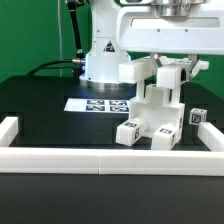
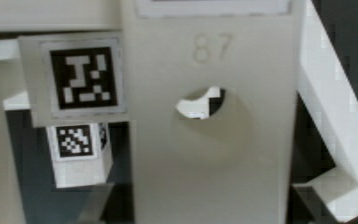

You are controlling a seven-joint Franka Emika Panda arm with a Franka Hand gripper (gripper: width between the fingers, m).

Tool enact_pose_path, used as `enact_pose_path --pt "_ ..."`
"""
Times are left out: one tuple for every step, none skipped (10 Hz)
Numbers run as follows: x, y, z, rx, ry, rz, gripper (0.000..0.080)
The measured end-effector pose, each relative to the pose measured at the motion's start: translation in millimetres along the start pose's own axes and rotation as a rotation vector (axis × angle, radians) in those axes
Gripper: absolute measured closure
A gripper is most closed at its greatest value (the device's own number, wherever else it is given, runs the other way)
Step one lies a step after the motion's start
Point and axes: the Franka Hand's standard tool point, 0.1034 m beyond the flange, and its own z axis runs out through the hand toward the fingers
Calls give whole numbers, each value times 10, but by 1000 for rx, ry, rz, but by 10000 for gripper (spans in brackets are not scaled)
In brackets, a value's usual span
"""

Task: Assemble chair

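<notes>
The partly built white chair [image 1: 152, 118] stands on the black table toward the exterior view's right, with marker tags on its lower blocks. My gripper [image 1: 172, 70] hangs over its top and is shut on a level white chair panel [image 1: 170, 82]. In the wrist view that panel [image 2: 202, 140] fills the middle; it carries an embossed number and a small round hole [image 2: 199, 101]. My gripper [image 2: 211, 205] holds it from both sides, with both fingers [image 2: 336, 192] showing at the edge. Beside the panel, two marker tags [image 2: 82, 76] sit on another white chair piece.
The marker board [image 1: 100, 104] lies flat in front of the arm's white base [image 1: 100, 60]. A low white border rail [image 1: 100, 162] runs along the front and up both sides of the table. A small tagged block [image 1: 197, 117] sits at the exterior view's right.
</notes>
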Motion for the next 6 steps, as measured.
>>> enact_pose_path --pt "-13 -2 0 0 -1 -1 509" --pt "-20 -9 2 0 -2 -3 509" --pt "-25 -10 10 -1 -3 -3 509" --pt "-23 -7 13 -1 -3 -3 509" --pt "-24 -6 16 -1 -4 -3 509" --pt "-25 -4 20 -2 -4 -3 509"
